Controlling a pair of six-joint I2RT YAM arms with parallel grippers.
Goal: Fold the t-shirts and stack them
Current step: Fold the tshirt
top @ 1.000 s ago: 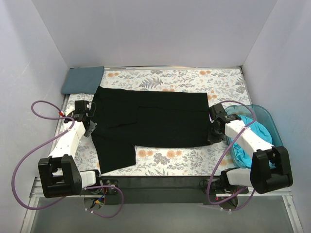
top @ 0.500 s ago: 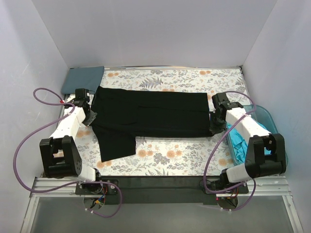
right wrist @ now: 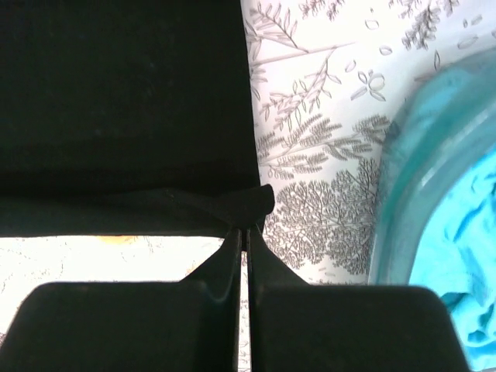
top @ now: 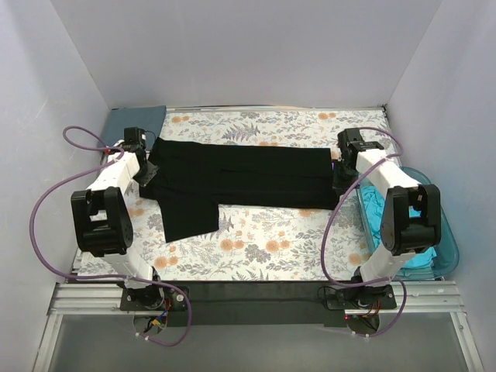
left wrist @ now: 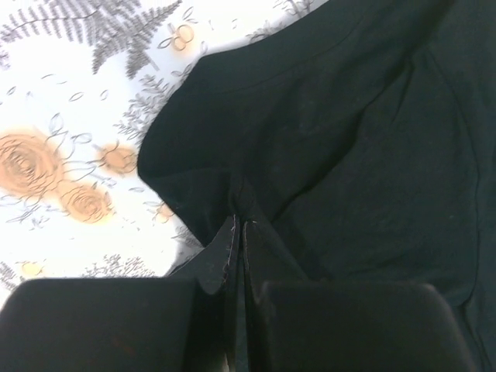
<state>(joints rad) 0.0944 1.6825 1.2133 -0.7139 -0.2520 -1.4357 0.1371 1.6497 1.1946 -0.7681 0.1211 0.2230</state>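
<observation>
The black t-shirt [top: 240,174] lies across the table cloth [top: 263,248], spanning 9 to 3 o'clock. Your left gripper [left wrist: 241,225] is pinching its 9 o'clock edge and your right gripper [right wrist: 247,231] its 3 o'clock corner, likely to draw the fold taut and straight.

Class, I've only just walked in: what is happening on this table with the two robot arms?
Both arms hold the black cloth t-shirt, a long band across the floral-print white table cloth: left gripper shut on its left edge, right gripper shut on its right edge. One sleeve sticks out nearward. A folded slate blue-grey t-shirt lies at the far left corner; a bright turquoise t-shirt sits in the translucent teal plastic tub.
</observation>
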